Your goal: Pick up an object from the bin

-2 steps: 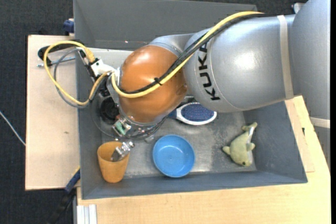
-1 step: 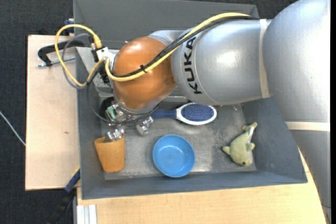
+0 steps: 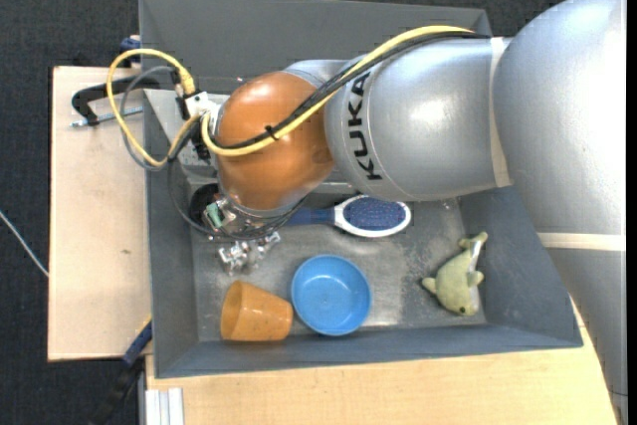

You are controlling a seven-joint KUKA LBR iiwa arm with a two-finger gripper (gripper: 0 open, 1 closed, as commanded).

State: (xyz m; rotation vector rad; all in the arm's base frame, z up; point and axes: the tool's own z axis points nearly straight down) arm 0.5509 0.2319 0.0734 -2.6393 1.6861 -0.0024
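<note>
From where I stand, the gripper (image 3: 237, 252) hangs low in the lower left of the grey metal bin (image 3: 299, 25), under the arm's rounded orange cover (image 3: 269, 149). Whether it is spread or pressed together I cannot tell. Nearest to it, just below in the frame, an orange plastic cup (image 3: 256, 314) lies on its side. A round blue plastic bowl (image 3: 330, 295) sits beside the cup. An oval blue-and-white brush (image 3: 373, 215) lies near the centre, and a pale green plush sea animal (image 3: 458, 282) at lower right.
</note>
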